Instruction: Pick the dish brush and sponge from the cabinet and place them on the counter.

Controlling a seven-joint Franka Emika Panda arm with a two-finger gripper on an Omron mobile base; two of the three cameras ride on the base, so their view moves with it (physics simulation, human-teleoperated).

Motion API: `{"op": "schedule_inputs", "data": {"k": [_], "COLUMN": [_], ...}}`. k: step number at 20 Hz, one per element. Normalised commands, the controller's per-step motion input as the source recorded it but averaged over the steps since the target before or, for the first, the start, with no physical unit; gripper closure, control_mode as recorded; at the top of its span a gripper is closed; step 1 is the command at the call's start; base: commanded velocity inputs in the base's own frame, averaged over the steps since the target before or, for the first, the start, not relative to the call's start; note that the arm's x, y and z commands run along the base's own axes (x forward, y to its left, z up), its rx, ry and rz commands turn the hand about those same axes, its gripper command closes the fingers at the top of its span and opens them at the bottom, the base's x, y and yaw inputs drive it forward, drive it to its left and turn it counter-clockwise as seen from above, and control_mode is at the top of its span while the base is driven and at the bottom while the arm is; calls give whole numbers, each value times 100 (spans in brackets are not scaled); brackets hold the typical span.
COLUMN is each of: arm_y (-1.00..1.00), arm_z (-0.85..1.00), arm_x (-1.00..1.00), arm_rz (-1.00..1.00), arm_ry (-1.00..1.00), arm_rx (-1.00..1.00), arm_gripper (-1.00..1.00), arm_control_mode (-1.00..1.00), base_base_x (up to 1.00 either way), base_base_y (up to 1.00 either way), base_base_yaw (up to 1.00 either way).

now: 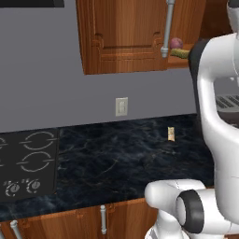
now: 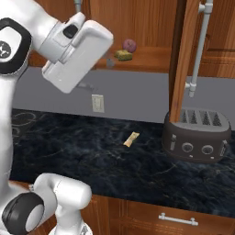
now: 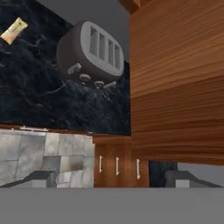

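The sponge (image 2: 123, 55) is sitting on the open cabinet (image 2: 151, 59) shelf, its long side running along the shelf edge, just beside a purple-red ball (image 2: 130, 44), and it is lying beyond and slightly above the claw. The claw (image 3: 111, 177) is hanging empty with its 2 tips spread wide, looking down past the cabinet door at the counter (image 3: 39, 92), where a small yellow-tan piece (image 2: 131, 139) is already lying near the toaster (image 2: 197, 133). The 1 arm is therefore needing to tilt up and reach forward to the shelf.
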Motion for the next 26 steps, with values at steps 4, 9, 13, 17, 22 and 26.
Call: {"op": "schedule_inputs", "data": {"k": [4, 9, 13, 17, 22, 26], "arm_y": [35, 44, 45, 18, 10, 6], "arm_z": [-12, -31, -38, -15, 6, 11], "arm_x": [-25, -11, 0, 0, -16, -19], "arm_rz": [5, 8, 9, 8, 6, 9], "arm_ry": [-23, -31, -38, -30, -20, -15], "arm_rx": [27, 24, 21, 22, 16, 15], "arm_gripper": [-100, -100, -100, -100, -100, -100], "arm_control_mode": [-100, -100, -100, -100, -100, -100], "base_base_x": [0, 0, 0, 0, 0, 0], "base_base_y": [0, 0, 0, 0, 0, 0], "base_base_yaw": [0, 0, 0, 0, 0, 0]}}
